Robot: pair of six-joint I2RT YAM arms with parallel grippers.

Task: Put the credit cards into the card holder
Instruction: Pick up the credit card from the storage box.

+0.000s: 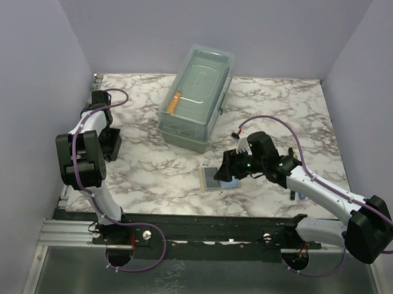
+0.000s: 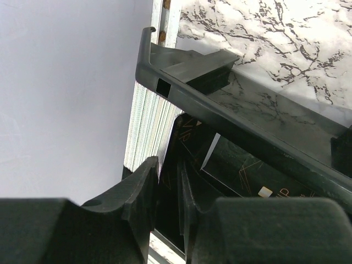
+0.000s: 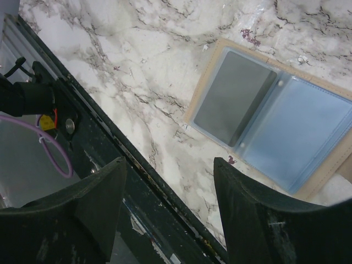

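From above, my left fingers (image 1: 110, 147) hang low at the left edge of the marble table (image 1: 150, 165), near the wall, and they are hard to read among the black parts there. My right fingers (image 1: 224, 173) hover over a tan pad (image 1: 204, 181) on which a grey card (image 1: 215, 177) and a light blue card (image 1: 231, 185) lie side by side. A clear box (image 1: 198, 99) stands farther back. Through my left wrist, the black card holder (image 2: 181, 93) stretches tilted across the view with one inner divider showing, and a dark card (image 2: 236, 170) with gold print lies just below its wall. The card's near edge runs into the narrow gap between my left fingers (image 2: 166, 170), which stand close together, though I cannot tell whether they pinch it. Through my right wrist, my right fingers (image 3: 169, 170) are spread wide with nothing between them, above the table's near edge, and the two cards on the pad lie just beyond.
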